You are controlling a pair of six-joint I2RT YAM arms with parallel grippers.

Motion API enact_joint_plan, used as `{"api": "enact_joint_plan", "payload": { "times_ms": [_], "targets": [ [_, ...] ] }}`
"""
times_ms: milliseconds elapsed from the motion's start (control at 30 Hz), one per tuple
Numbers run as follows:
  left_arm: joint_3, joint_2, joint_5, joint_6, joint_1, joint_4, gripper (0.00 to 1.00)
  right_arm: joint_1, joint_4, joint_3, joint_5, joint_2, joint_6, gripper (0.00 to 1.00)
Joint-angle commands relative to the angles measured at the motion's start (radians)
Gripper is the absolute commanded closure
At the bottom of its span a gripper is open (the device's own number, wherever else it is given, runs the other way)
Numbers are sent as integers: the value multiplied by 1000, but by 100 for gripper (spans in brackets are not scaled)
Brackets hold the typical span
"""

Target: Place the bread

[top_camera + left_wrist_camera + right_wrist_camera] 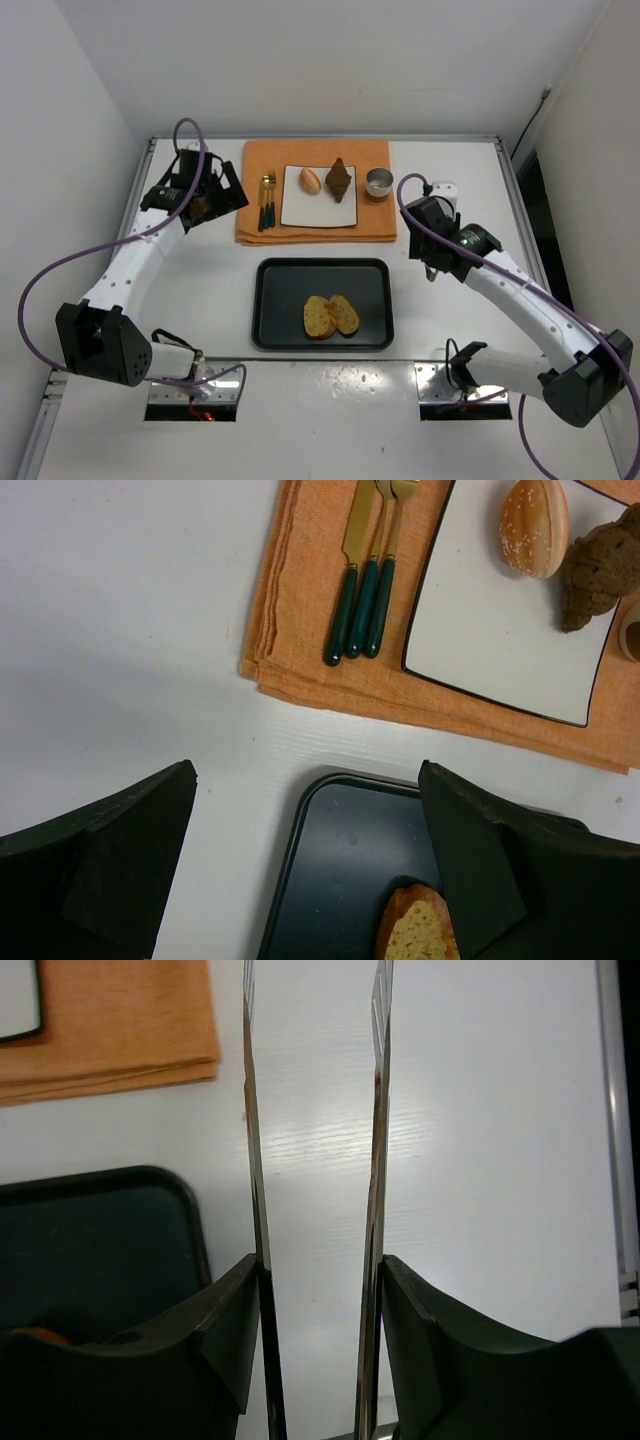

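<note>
Two toasted bread slices (330, 315) lie side by side on the black tray (275, 300). One slice's end shows in the left wrist view (415, 930). A seeded bun (310, 180) and a dark brown pastry (340, 180) sit on the white square plate (320, 212). My left gripper (222, 196) is open and empty, hovering over the table left of the orange cloth; its jaws stand wide apart (310, 865). My right gripper (431, 266) is right of the tray and holding thin metal tongs (252, 1110), whose two blades stand apart (318, 1270).
An orange cloth (260, 232) at the back holds the plate, green-handled gold cutlery (267, 203) and a small metal cup (379, 183). The cutlery (360, 605), bun (533, 525) and pastry (595, 570) also show in the left wrist view. White walls enclose the table.
</note>
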Motion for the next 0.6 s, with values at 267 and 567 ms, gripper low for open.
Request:
{"api": "enact_joint_plan", "payload": {
  "times_ms": [267,567],
  "targets": [
    [-4,27,41,-17,-5,38,1,-290,411,16,55,247,-82,49],
    [7,27,50,-8,-5,38,1,-436,775,-8,-37,519,-103,37]
  ]
}}
